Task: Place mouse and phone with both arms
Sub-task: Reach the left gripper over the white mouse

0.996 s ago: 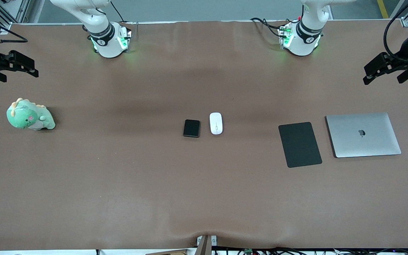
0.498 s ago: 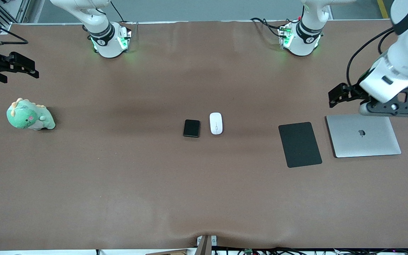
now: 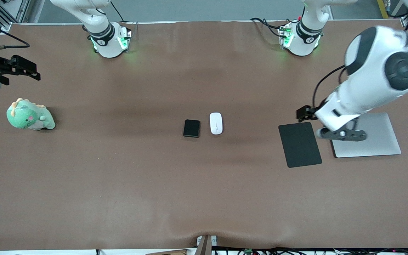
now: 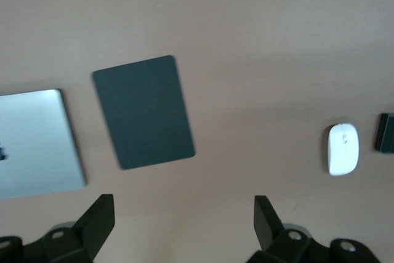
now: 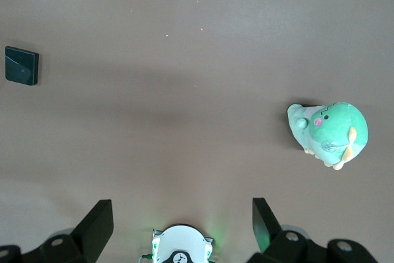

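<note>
Both grippers, left [image 4: 181, 226] and right [image 5: 178, 226], gape empty; the glossy mouse [image 3: 216, 123] probably slips, so pinch its long sides.

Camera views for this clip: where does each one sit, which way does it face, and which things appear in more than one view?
Front view: high across the table, facing both bases; shows the phone beside the mouse, mouse pad, laptop, plush dinosaur, the left gripper and right gripper.
Left wrist view: looks down past its own open fingers at pad, laptop, mouse, phone's edge.
Right wrist view: looks down past its own open fingers at phone, dinosaur, the right arm's base.
Shared: the phone shows in all three.
</note>
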Controlling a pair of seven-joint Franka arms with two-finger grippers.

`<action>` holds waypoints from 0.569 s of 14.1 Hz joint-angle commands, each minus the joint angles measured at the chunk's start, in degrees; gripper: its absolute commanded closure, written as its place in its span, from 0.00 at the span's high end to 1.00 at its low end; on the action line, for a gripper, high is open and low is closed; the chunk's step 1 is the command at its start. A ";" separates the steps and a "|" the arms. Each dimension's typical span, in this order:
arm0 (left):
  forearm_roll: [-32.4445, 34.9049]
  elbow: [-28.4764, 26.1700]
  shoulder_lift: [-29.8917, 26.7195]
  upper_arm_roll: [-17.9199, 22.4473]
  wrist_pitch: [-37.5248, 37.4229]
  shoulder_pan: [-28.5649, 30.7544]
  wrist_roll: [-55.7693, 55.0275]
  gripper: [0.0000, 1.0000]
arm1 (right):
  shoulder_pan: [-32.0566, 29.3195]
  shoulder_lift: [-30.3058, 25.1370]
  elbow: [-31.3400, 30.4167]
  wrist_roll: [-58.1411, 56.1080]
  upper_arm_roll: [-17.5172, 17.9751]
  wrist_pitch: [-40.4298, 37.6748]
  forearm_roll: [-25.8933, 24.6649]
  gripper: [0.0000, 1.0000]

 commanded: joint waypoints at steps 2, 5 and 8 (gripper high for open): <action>-0.04 -9.19 0.39 -0.02 11.64 -2.77 -3.69 1.00 | -0.05 0.37 0.82 -0.37 -0.03 -0.02 -0.30 1.00; -0.04 -17.19 1.19 -0.10 22.89 -4.09 -4.65 1.00 | -0.05 0.37 0.82 -0.38 -0.03 -0.02 -0.30 1.00; -0.13 -17.83 4.60 -0.63 26.34 -8.20 -12.97 1.00 | 0.30 0.28 0.82 -0.29 -0.03 -0.02 -0.30 1.00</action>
